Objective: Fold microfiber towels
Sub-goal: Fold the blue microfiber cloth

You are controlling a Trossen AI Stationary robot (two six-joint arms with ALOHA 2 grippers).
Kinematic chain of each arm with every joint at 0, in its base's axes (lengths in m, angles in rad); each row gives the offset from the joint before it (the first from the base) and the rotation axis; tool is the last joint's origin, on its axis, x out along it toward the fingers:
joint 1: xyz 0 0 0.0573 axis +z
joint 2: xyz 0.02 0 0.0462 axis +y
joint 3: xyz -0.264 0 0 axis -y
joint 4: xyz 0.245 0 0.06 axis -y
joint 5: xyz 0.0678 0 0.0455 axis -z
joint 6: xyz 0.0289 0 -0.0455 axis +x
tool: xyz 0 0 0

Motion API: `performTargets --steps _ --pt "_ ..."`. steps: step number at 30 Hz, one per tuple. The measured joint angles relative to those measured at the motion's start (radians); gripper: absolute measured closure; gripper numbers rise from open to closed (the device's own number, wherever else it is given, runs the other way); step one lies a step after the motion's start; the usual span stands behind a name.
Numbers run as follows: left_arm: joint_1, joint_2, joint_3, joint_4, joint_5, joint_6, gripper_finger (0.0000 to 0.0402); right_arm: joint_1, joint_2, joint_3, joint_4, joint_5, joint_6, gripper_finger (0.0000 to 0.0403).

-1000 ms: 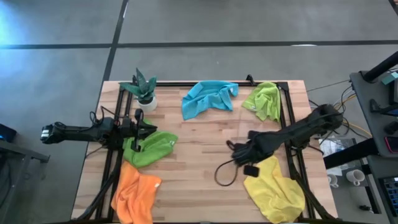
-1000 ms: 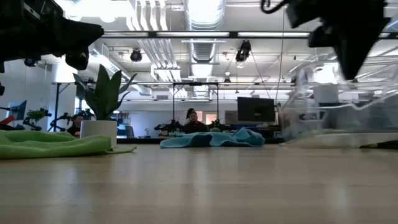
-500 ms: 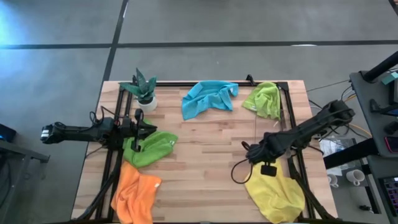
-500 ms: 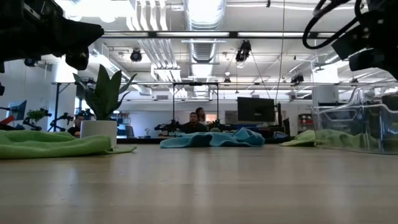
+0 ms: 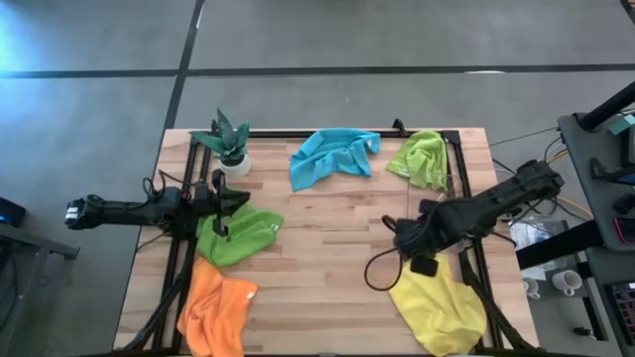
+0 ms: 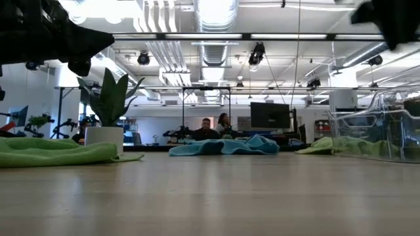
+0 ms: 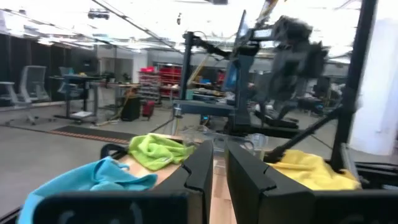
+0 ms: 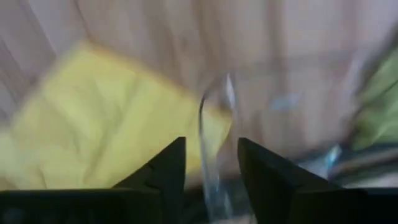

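Five microfiber towels lie crumpled on the wooden table: blue (image 5: 332, 156) at the far middle, lime green (image 5: 422, 159) far right, darker green (image 5: 240, 236) left, orange (image 5: 216, 312) near left, yellow (image 5: 437, 302) near right. My left gripper (image 5: 238, 201) hovers shut just past the darker green towel's far edge, holding nothing. My right gripper (image 5: 395, 230) hangs open right of centre, beyond the yellow towel. In its wrist view (image 8: 211, 146) the fingers stand either side of the rim (image 8: 214, 124) of a clear plastic bin (image 6: 377, 128); I cannot tell whether they touch it.
A small potted plant (image 5: 228, 139) stands at the far left corner. The clear bin stands on the table's right side, with the lime green towel seen through its wall. Black frame rails (image 5: 179, 258) run along both sides. Bare wood lies in the middle. People sit in the room beyond.
My right gripper has carried the clear bin toward the table's right edge. The bin, first held up and tilted, now stands level on the table. The arm has then risen a little. The towels and my left arm have stayed still.
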Motion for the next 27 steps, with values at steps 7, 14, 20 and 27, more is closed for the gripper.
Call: performTargets --steps 7,14,20,27 --pt "0.000 0.003 0.000 0.002 0.071 -0.071 0.0374 -0.062 0.032 0.229 0.090 0.434 -0.082 0.0215" --pt "-0.008 0.046 0.000 0.007 0.123 -0.140 0.0374 -0.249 0.154 0.276 0.201 0.434 -0.281 0.0213" --pt "-0.028 0.163 0.000 0.123 0.127 -0.164 0.0374 -0.434 0.277 0.266 0.318 0.432 -0.276 0.0221" --pt "-0.029 0.266 0.000 0.138 0.131 -0.164 0.0374 -0.601 0.377 0.266 0.385 0.397 -0.290 0.0234"
